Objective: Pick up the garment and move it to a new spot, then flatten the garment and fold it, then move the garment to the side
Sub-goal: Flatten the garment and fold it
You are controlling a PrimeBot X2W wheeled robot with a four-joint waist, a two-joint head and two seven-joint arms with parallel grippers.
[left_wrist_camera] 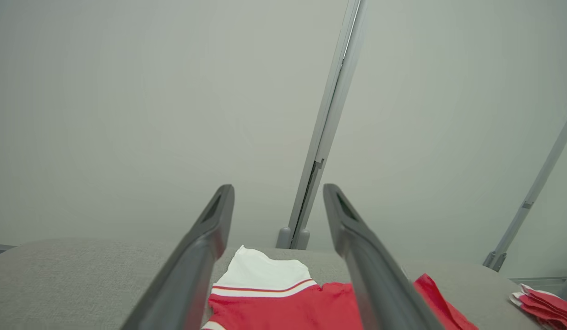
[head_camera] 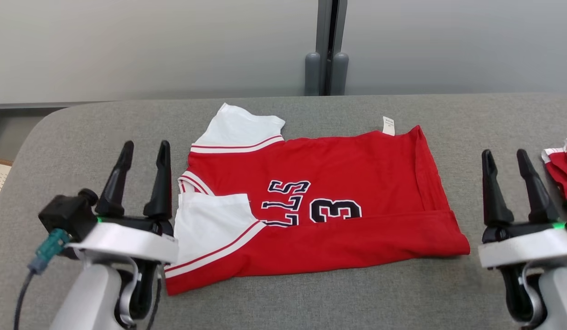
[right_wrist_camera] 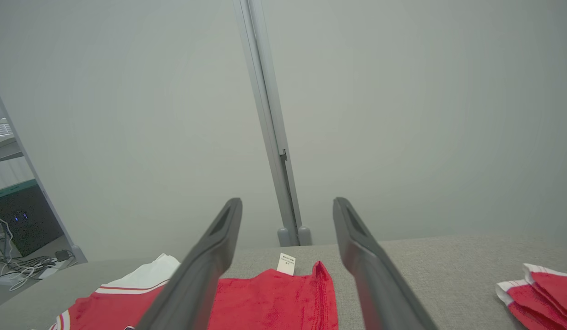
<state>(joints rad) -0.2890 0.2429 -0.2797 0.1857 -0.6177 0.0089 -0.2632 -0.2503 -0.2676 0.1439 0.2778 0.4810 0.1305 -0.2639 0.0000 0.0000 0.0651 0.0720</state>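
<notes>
- Grey, felt-looking table [head_camera: 311,298] with a rounded far-left corner, plain pale wall [head_camera: 150,46] behind, grey post [head_camera: 327,46] splitting the panels.
- Red garment [head_camera: 320,201] mid-table: soft jersey knit, white sleeves trimmed with thin red stripes, dark block lettering and a number turned sideways, small white label [head_camera: 388,125] poking out past the far edge.
- Lying pretty flat, folded over along the near edge, so roughly a long rectangle with a few wrinkles.
- Long axis running left to right; sleeves and neckline toward the left, hem toward the right.
- Left gripper [head_camera: 146,145] just beside the sleeve end, dark tapered fingers spread wide, nothing between them.
- Right gripper [head_camera: 504,153] off the hem end, a small gap from the cloth, fingers likewise wide and empty.
- Garment sandwiched between the two grippers; can't tell for sure about contact on the left, pale cuff overlapping the near sleeve in the head view.
- Second red-and-white bundle [head_camera: 560,169] at the table's right edge, just past the right gripper.
</notes>
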